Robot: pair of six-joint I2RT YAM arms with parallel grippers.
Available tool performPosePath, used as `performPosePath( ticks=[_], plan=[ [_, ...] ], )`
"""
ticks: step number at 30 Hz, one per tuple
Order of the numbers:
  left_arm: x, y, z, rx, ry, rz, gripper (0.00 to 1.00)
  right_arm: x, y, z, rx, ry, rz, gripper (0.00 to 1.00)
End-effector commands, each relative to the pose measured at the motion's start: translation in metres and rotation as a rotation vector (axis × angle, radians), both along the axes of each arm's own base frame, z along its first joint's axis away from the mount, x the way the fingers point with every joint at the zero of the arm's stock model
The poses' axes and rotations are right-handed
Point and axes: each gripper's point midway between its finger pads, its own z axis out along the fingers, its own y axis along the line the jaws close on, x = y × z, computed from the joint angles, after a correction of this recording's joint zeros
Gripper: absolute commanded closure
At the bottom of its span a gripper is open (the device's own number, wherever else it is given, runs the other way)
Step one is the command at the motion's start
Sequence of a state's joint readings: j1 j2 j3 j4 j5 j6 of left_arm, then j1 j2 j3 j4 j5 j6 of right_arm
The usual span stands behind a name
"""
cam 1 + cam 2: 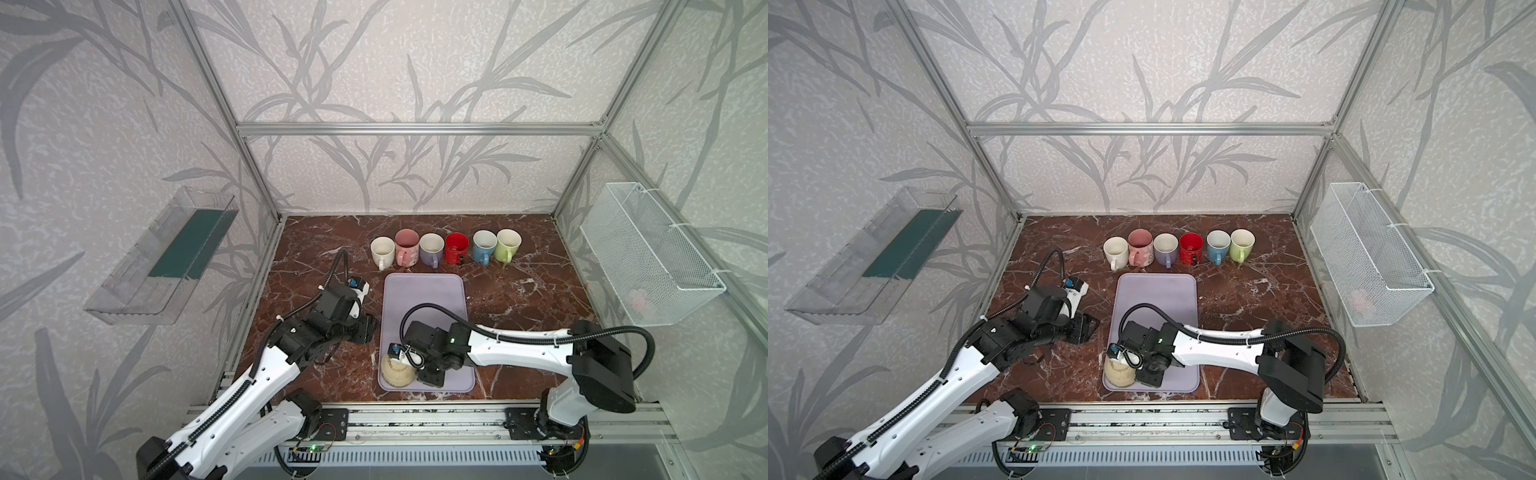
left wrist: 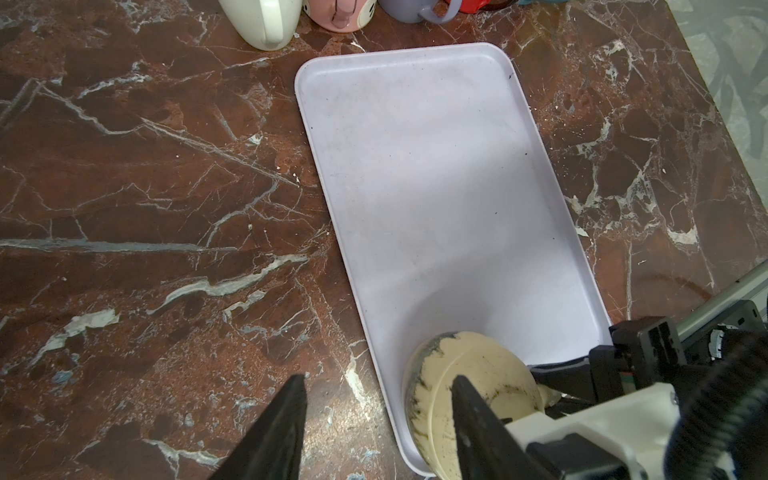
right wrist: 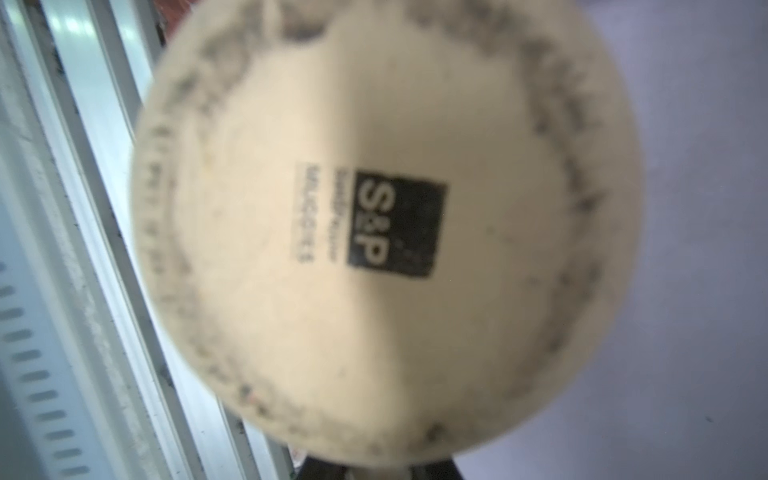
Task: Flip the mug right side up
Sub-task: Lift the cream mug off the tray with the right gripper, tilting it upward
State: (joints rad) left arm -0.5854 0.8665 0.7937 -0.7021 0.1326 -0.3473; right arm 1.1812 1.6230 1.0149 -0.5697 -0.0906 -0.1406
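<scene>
The mug (image 1: 398, 371) is not yet turned; it stands base-up in the tray (image 1: 424, 297), at the near corner on the left arm's side; the right gripper (image 2: 544, 374) sits at its handle, but I cannot tell if it grips; the left gripper (image 2: 378, 424) hangs open and empty beside the tray.

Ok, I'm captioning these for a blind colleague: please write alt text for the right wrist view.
Blurry close-up of the underside of a cream mug, filling most of the frame, with a black S&P logo at its centre and dark scuffs round the base ring. A lilac tray shows behind it on one side, a metal rail on the other.
</scene>
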Motion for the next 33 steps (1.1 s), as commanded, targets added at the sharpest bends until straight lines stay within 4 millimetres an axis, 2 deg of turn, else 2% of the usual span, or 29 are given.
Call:
performPosePath(
  ticks=[1,5,10,20,21,26,28,33],
  plan=[
    [-0.003,0.0,-0.003,0.006,-0.005,-0.014,0.45,0.001,0.007,0.002,0.004,-0.01,0.008,0.86],
    [-0.003,0.001,-0.003,0.006,-0.005,-0.012,0.45,0.002,0.007,0.0,-0.01,-0.021,0.01,0.87],
    [-0.003,0.001,-0.003,0.004,-0.005,-0.012,0.45,0.003,0.01,-0.001,-0.016,-0.027,0.008,0.75],
    [-0.003,0.002,-0.002,0.007,-0.008,-0.011,0.45,0.004,0.012,-0.003,-0.024,-0.028,0.007,0.73],
    [-0.003,0.002,-0.002,0.007,-0.008,-0.011,0.45,0.004,0.012,-0.003,-0.024,-0.027,0.009,0.73],
    [-0.003,0.002,-0.002,0.008,-0.008,-0.011,0.45,0.003,0.014,-0.003,-0.017,-0.017,0.013,0.89],
    [-0.003,0.002,-0.002,0.01,-0.012,-0.012,0.45,0.002,0.015,-0.002,-0.01,-0.017,0.01,0.99],
    [-0.003,0.002,0.0,0.004,-0.015,-0.007,0.45,0.004,0.018,0.004,0.019,-0.025,0.001,1.0]
  ],
)
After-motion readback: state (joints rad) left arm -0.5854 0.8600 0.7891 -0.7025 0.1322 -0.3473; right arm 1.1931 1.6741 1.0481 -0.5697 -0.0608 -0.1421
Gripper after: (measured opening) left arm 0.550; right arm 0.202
